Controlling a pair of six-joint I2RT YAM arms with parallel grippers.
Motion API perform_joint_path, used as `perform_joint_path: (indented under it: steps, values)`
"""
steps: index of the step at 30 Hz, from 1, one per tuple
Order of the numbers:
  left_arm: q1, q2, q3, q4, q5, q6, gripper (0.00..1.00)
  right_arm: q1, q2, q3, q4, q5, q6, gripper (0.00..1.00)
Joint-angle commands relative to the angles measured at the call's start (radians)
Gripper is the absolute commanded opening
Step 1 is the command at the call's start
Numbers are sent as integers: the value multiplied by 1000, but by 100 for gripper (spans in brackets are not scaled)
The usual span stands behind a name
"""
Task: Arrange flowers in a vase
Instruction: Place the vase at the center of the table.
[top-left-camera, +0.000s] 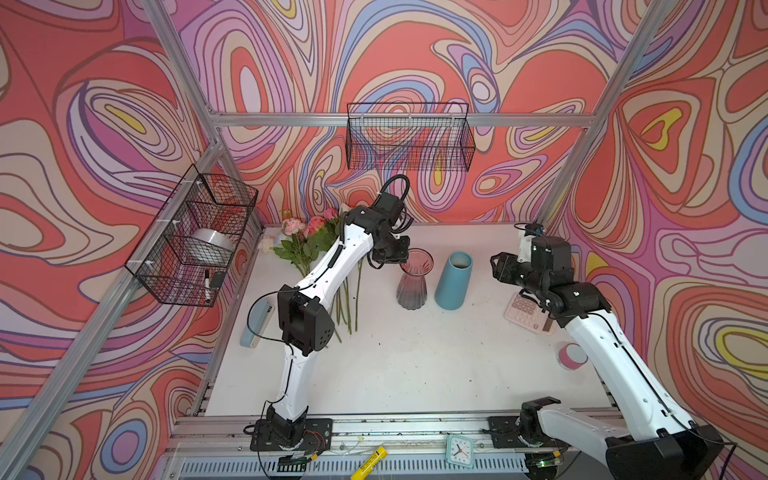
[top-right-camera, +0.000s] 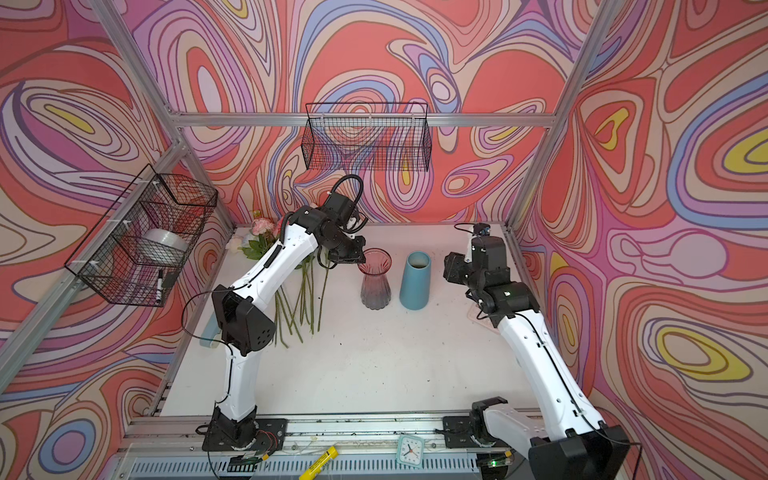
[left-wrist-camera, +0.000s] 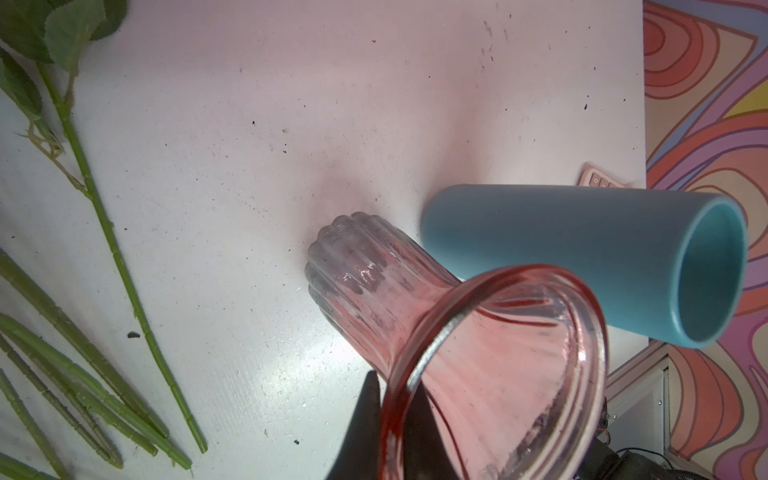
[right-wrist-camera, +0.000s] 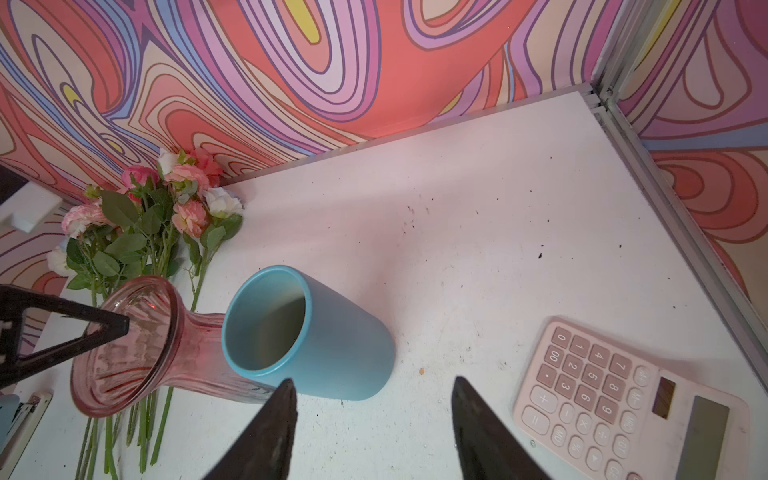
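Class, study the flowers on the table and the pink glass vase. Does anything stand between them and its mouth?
Yes: the left gripper grips the rim of the pink glass vase on the side facing the flowers, one finger inside the mouth.

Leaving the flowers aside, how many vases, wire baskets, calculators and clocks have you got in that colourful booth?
Vases: 2 (pink glass vase, blue vase)
Wire baskets: 2 (side-wall basket, back-wall basket)
Calculator: 1
Clock: 1
Total: 6
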Motion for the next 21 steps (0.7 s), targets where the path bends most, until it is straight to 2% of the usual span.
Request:
perform_joint_path:
  steps: [1,13,18,21]
  values:
    - [9,-75,-47,-99,19,42,0,3,-22,-18,16,5,-4,61]
    - [8,-348,-461,-40,5,65,0,3,-30,-8,11,-34,5,61]
    - [8,-379,-511,-18,5,68,0,3,-33,-11,5,-40,13,61]
    - [8,-379,-516,-13,7,73,12,3,-34,-7,-1,-51,18,61]
